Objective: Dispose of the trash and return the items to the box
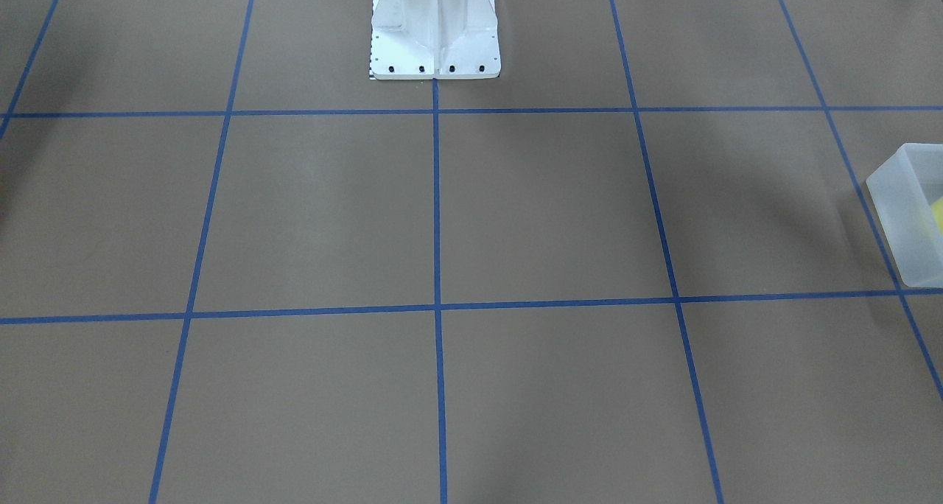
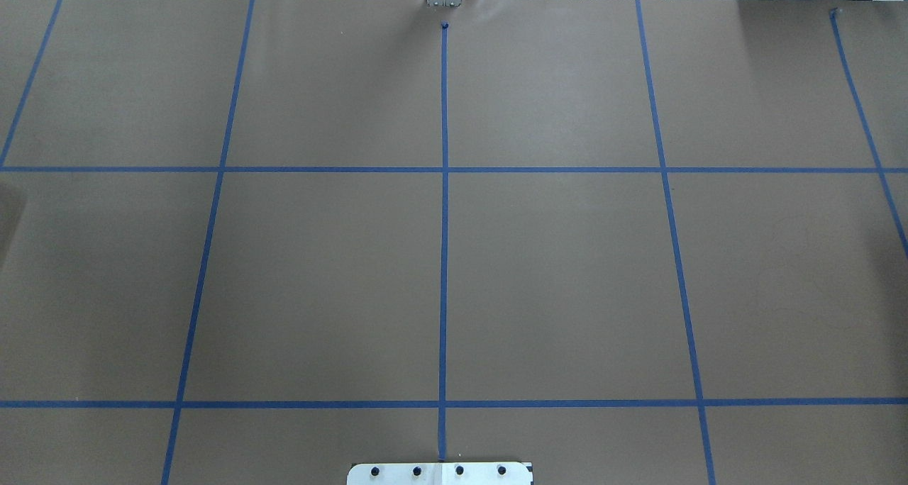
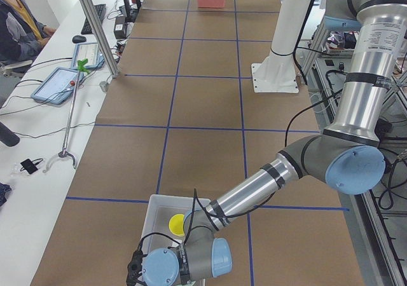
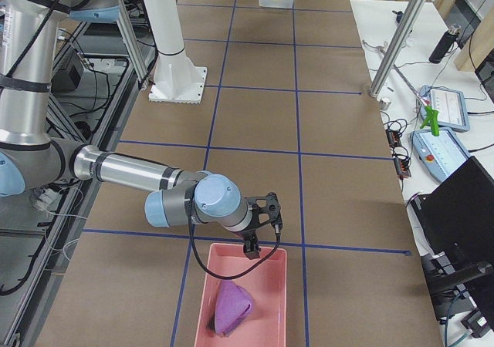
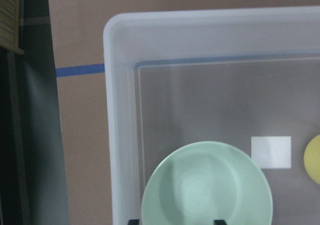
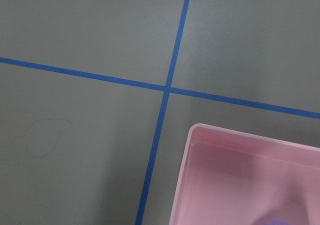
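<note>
The frosted-white box (image 5: 120, 135) lies under my left gripper (image 5: 175, 222); only the two dark fingertips (image 5: 134, 221) show at the bottom edge, set wide apart, so it is open. The mint-green bowl (image 5: 206, 185) lies flat inside the box, below the fingertips. The pale-yellow cup (image 5: 313, 160) shows at the right edge, also inside the box. The box (image 1: 908, 217) sits at the front-facing view's right edge. From the left end, the near arm hangs over the box (image 3: 156, 211) and cup (image 3: 176, 224). My right gripper (image 4: 262, 235) hovers over the pink bin's far rim; it is open.
A pink bin (image 4: 266, 285) holds a purple cloth (image 4: 231, 307); its corner shows in the right wrist view (image 6: 195, 135). The white pedestal (image 1: 435, 32) stands mid-table at the robot's side. Blue tape lines grid the brown table. An operator (image 3: 19, 25) sits beyond the far edge.
</note>
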`<state>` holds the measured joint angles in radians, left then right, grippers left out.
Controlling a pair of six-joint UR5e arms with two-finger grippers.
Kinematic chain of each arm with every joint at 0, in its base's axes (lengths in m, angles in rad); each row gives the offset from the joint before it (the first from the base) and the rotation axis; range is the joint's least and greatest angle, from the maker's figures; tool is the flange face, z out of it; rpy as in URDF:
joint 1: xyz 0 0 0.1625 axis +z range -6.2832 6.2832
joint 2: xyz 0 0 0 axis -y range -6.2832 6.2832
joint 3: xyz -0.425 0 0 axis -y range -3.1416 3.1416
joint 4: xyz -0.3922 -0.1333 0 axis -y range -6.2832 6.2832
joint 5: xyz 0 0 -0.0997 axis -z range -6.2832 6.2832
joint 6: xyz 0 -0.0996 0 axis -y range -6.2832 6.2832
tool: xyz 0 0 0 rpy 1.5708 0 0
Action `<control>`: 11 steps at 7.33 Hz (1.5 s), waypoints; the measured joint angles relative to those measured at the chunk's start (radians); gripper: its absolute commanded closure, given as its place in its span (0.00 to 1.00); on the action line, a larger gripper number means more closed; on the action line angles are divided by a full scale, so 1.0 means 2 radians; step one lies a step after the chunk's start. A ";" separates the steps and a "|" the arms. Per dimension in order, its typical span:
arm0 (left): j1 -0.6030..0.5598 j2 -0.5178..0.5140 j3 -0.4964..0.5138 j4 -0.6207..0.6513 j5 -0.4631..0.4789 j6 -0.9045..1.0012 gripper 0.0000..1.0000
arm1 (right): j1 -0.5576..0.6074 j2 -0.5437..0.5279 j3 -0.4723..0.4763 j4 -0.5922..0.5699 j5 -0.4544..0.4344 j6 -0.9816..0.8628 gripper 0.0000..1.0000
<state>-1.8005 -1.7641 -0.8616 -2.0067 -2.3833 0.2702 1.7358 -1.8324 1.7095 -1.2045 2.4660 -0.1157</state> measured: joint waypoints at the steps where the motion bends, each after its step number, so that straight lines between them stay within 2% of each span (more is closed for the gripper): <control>1: 0.002 0.023 -0.086 0.020 -0.003 -0.055 0.02 | -0.006 0.000 0.011 0.000 0.000 0.019 0.00; 3: 0.041 0.071 -0.270 0.080 -0.009 -0.138 0.02 | -0.024 0.000 0.030 -0.001 -0.001 0.059 0.00; 4: 0.069 0.087 -0.360 0.130 -0.008 -0.165 0.02 | -0.036 0.000 0.037 -0.002 -0.004 0.081 0.00; 6: 0.133 0.098 -0.511 0.224 -0.004 -0.243 0.02 | -0.063 0.001 0.048 -0.003 -0.014 0.121 0.00; 7: 0.159 0.099 -0.553 0.243 -0.002 -0.280 0.02 | -0.072 0.003 0.051 -0.004 -0.017 0.127 0.00; 9: 0.175 0.101 -0.572 0.251 0.001 -0.285 0.02 | -0.093 0.013 0.062 -0.023 -0.024 0.138 0.00; 11: 0.178 0.108 -0.572 0.250 0.001 -0.259 0.02 | -0.108 0.039 0.098 -0.103 -0.026 0.144 0.00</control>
<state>-1.4443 -1.5478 -2.0058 -1.5069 -2.3807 -0.2470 1.5189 -1.7551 1.9051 -1.4106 2.4150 0.1733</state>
